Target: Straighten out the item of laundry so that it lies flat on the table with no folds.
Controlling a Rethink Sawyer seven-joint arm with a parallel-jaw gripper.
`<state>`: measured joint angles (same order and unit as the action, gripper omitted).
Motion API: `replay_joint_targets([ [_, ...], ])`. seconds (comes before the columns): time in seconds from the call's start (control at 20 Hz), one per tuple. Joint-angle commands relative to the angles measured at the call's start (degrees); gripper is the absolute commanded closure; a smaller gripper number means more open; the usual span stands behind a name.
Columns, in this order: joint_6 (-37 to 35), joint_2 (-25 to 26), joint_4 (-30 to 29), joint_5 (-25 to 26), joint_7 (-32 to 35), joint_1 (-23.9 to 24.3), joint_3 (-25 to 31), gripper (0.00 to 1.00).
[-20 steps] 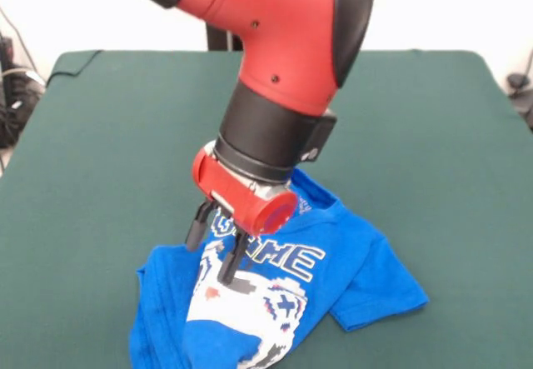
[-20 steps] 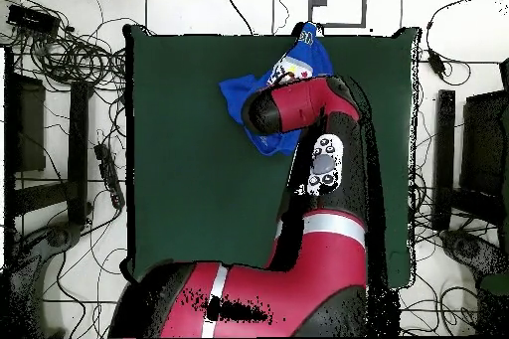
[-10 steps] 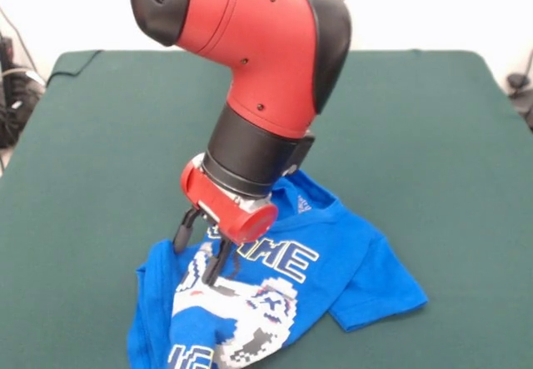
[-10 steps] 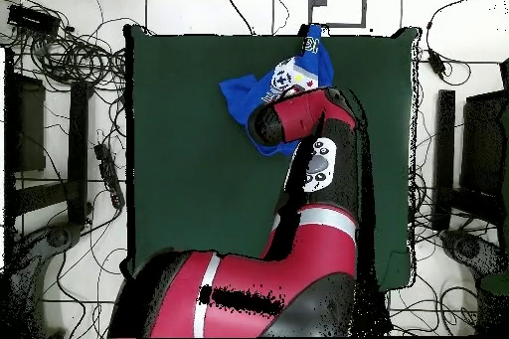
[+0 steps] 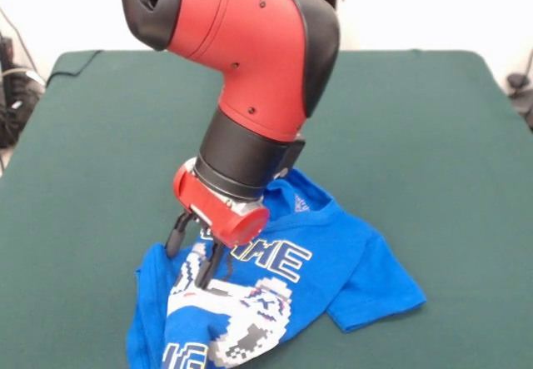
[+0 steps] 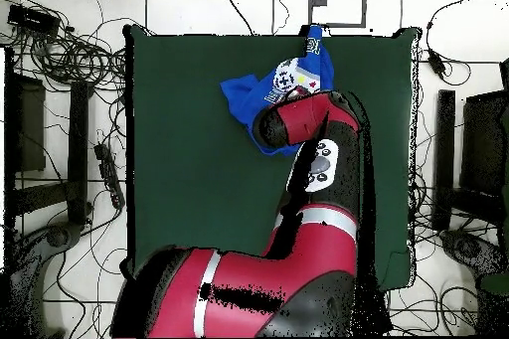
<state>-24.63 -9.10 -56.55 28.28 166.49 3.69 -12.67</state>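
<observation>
The item of laundry (image 5: 341, 256), a bright blue T-shirt with white lettering and a white-grey print, lies crumpled near the front edge of the green table (image 5: 400, 119). One sleeve spreads out to the right. My gripper (image 5: 191, 259) comes down onto the shirt's left half, its two dark fingers (image 5: 174, 239) open around a raised bunch of the printed cloth. In the overhead view the shirt (image 6: 244, 96) sits near the table's (image 6: 189, 176) top edge; the arm (image 6: 308, 126) hides the gripper.
The shirt's lower hem runs out of the front view at the bottom edge. Open green cloth stretches behind and to both sides. Cables (image 6: 75, 57) and dark equipment (image 6: 25, 126) lie on the floor around the table.
The gripper has shifted left and a little lower in the front view, pulling the printed part of the shirt with it. More white lettering shows at the bottom.
</observation>
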Motion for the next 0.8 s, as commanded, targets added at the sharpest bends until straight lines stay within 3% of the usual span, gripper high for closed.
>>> replay_joint_targets([
  [0.05, -0.95, -6.11, -10.2, -4.15, 0.0, 1.43, 5.01, 0.0],
  [0.4, -3.05, -11.24, -13.79, -5.92, -4.52, 3.47, 8.58, 0.0],
  [0.65, -6.35, -14.1, -14.87, -6.04, -5.88, 2.94, 7.79, 0.0],
  [0.8, -6.52, -13.73, -14.79, -5.86, -6.17, 3.47, 8.24, 0.0],
])
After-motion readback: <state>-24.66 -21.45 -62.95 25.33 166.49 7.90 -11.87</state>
